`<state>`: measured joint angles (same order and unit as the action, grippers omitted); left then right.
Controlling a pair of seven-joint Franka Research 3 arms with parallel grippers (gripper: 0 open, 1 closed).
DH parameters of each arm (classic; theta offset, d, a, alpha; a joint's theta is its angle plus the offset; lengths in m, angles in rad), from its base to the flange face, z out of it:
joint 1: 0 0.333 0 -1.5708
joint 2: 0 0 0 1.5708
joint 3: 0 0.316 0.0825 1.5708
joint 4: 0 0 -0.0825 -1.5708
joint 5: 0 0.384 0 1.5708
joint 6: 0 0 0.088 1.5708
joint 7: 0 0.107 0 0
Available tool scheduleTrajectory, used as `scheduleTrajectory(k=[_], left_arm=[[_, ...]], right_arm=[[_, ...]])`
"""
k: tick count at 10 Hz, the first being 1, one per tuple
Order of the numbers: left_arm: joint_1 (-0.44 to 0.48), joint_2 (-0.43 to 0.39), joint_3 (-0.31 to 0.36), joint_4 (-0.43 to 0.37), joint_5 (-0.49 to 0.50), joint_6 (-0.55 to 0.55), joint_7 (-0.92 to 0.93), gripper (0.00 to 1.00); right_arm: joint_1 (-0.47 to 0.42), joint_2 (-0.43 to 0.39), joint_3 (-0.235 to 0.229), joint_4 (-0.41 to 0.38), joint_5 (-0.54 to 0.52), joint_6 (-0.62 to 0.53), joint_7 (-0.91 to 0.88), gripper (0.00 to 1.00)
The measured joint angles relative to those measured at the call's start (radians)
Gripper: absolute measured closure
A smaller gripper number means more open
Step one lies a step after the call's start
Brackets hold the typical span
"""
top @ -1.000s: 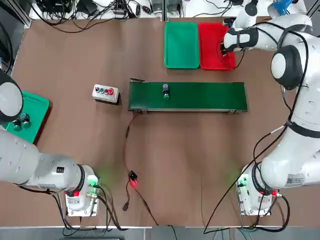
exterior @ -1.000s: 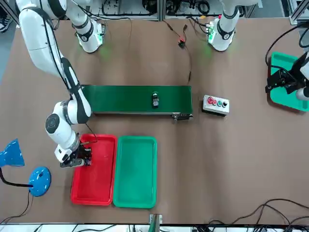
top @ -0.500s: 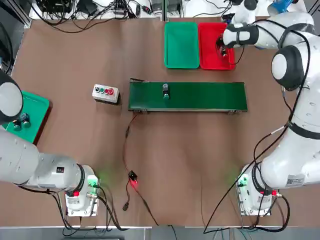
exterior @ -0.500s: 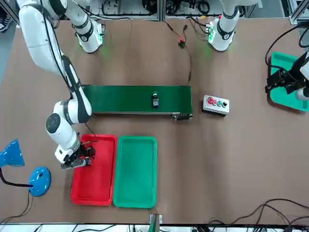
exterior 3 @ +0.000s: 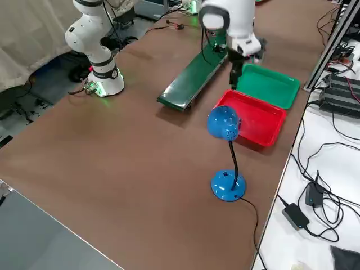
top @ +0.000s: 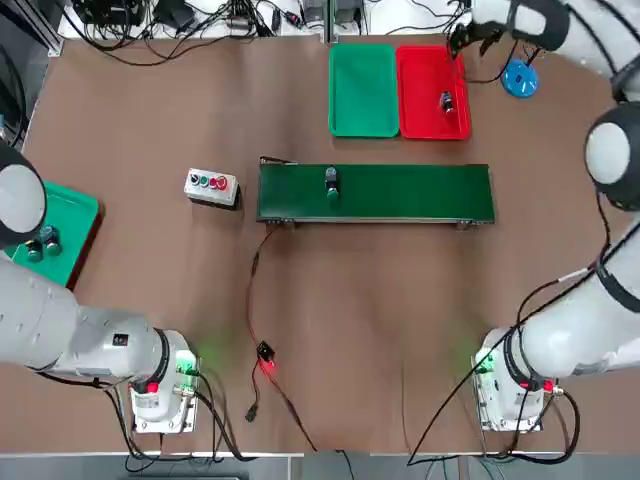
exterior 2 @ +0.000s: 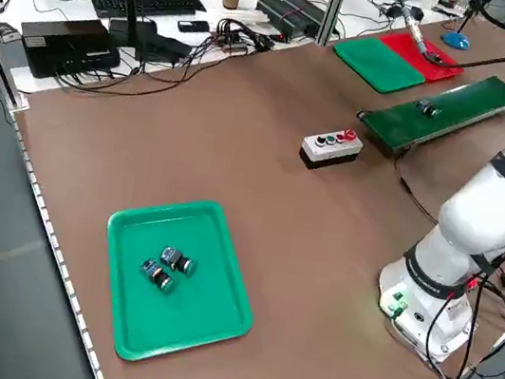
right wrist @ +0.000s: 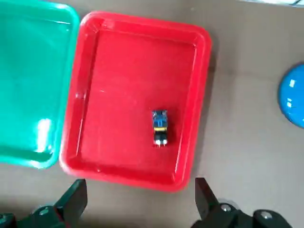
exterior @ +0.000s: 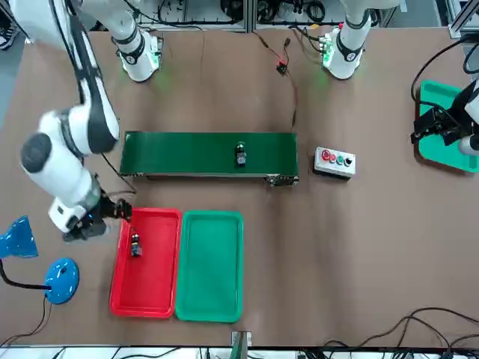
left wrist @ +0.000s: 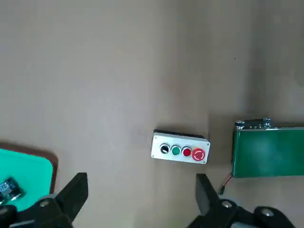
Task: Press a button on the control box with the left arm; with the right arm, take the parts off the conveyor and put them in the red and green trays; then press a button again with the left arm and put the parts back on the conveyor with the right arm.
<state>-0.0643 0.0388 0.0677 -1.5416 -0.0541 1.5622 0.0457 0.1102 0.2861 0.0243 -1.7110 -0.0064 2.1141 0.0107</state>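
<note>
Part (right wrist: 160,128) lies inside red tray (right wrist: 135,99), apart from its walls.

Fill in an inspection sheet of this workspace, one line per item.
Surface: brown tabletop, no spills seen.
Conveyor: green belt, one part on it.
Control box: white top, standing apart from the conveyor.
Red tray: one part inside.
Green tray beside it, nothing seen inside.
Far-left green tray, two parts inside.
Clutter: blue lamp near the red tray.
Left gripper, open, over the table's left side.
Right gripper, open and empty, near the red tray.
Cables: red-and-black cable across the tabletop.
Surroundings: monitor and keyboard on a white desk.
</note>
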Motion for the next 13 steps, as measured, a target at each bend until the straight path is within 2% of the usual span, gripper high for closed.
scheduleTrajectory(k=[3,5,6,8,10,13], left_arm=[[-0.002,-0.001,-0.001,0.002,0.000,0.000,0.000,0.00],[-0.006,-0.002,-0.004,0.004,0.000,0.000,0.000,0.00],[-0.004,-0.004,-0.003,0.006,0.000,0.000,0.000,0.00],[-0.005,-0.006,-0.004,0.005,0.000,-0.004,0.000,0.06],[-0.005,-0.006,-0.004,0.004,0.000,-0.008,0.000,0.07],[-0.004,-0.006,-0.004,0.005,0.000,-0.008,0.000,0.04]], right_arm=[[-0.008,-0.149,-0.006,0.029,0.000,-0.199,0.052,0.00],[-0.028,-0.186,-0.008,0.129,0.000,-0.380,0.074,0.00],[-0.041,-0.193,-0.010,0.167,0.000,-0.435,0.074,0.00],[-0.044,-0.218,-0.020,0.183,0.000,-0.464,0.076,0.00],[-0.042,-0.243,-0.033,0.184,0.000,-0.495,0.078,0.00],[-0.033,-0.290,-0.106,0.184,0.008,-0.541,0.080,0.00]])
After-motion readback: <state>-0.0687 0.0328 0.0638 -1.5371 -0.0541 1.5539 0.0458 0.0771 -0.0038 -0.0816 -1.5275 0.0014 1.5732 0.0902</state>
